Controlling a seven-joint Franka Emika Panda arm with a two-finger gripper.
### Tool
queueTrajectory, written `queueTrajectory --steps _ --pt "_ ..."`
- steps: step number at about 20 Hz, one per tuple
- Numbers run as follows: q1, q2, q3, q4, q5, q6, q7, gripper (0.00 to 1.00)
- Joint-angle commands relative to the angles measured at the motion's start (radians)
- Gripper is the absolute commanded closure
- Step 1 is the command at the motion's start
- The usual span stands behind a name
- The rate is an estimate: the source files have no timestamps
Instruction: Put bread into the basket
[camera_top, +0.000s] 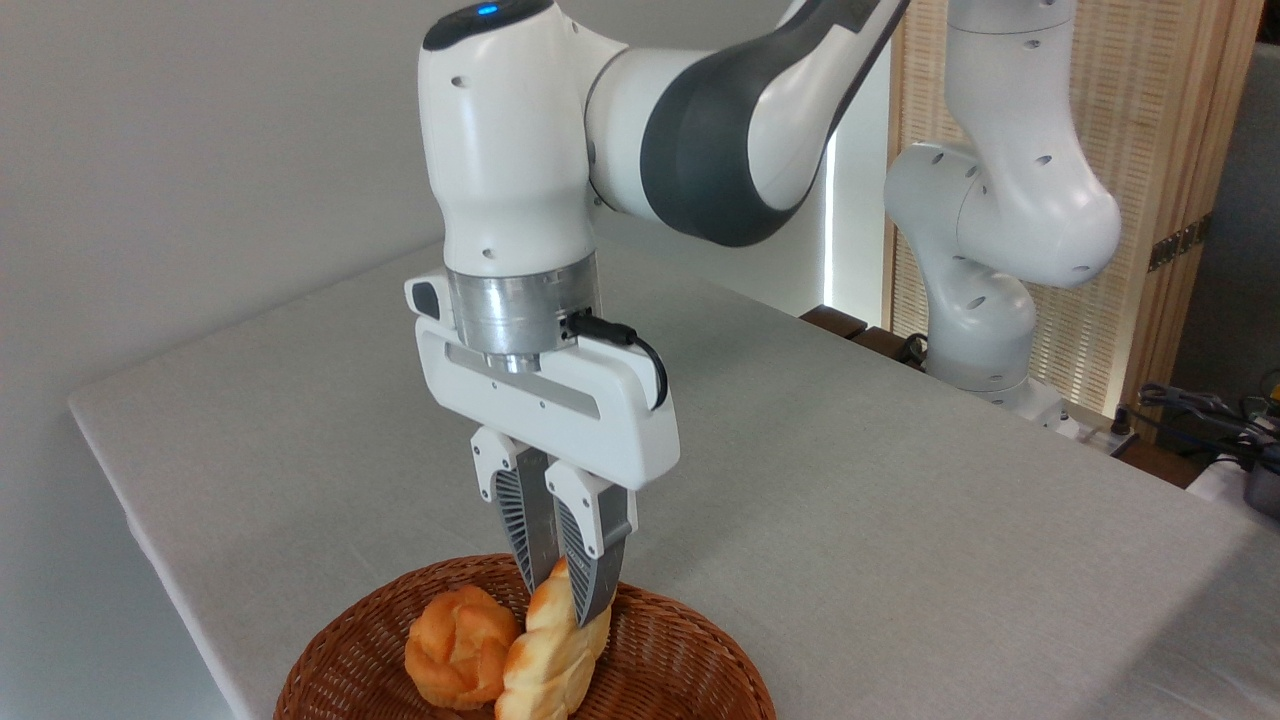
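Hand clamped on bread, loaf inside basket, touching round bun

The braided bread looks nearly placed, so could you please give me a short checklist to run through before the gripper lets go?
1. Gripper closed on the braided bread: ok, both fingers clamp its upper end.
2. Bread above the basket, inside the rim: ok.
3. Lower end of the bread resting on the basket floor: cannot tell, it is cut off by the picture's edge.
4. Clear of the round bun: not ok, the bread appears to touch it.
5. Bread lying flat: not ok, it stands steeply tilted and would probably tip over on release.
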Motion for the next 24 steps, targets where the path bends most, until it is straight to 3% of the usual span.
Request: queueTrajectory --steps 1,7,9,16,18,24 --pt "-0.007 0.002 0.011 0.010 -0.052 0.014 0.018 0.00" --pt "-0.012 -0.016 0.000 0.089 -0.149 -0.006 -0.001 0.00" --pt "-0.016 -0.029 -0.005 0.109 -0.169 -0.069 -0.014 0.00" --pt "-0.019 -0.043 -0.084 0.229 -0.153 -0.305 -0.091 0.00" --pt "-0.019 -0.043 -0.084 0.241 -0.124 -0.331 -0.085 0.00" --pt "-0.019 -0.033 -0.111 0.238 -0.121 -0.362 -0.079 0.00"
